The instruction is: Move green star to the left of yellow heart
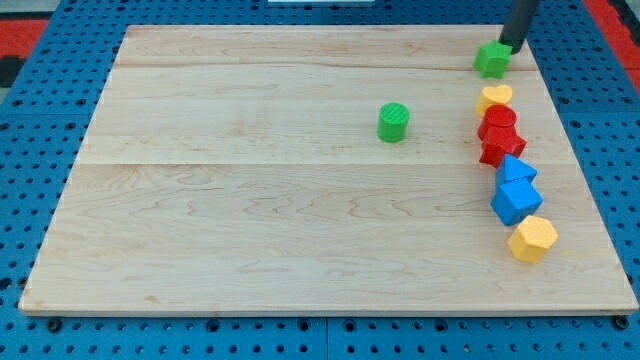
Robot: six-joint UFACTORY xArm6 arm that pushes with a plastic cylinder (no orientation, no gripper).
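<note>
Green star (491,59) sits at the view's top right, close to the board's (250,240) top edge, and our tip (510,47) is right against its upper right side — a bare rod, nothing gripped. Sweeping from the left: wide bare wood, then a lone green cylinder (393,122) near the middle. On the right, just below the star, the yellow heart (494,96) tops a column touching two red blocks (499,134), then blue blocks (516,190), then a yellow hexagon (532,239) near the right edge.

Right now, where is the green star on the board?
The green star sits near the view's top right corner, just above the yellow heart, with my tip touching its upper right side.
</note>
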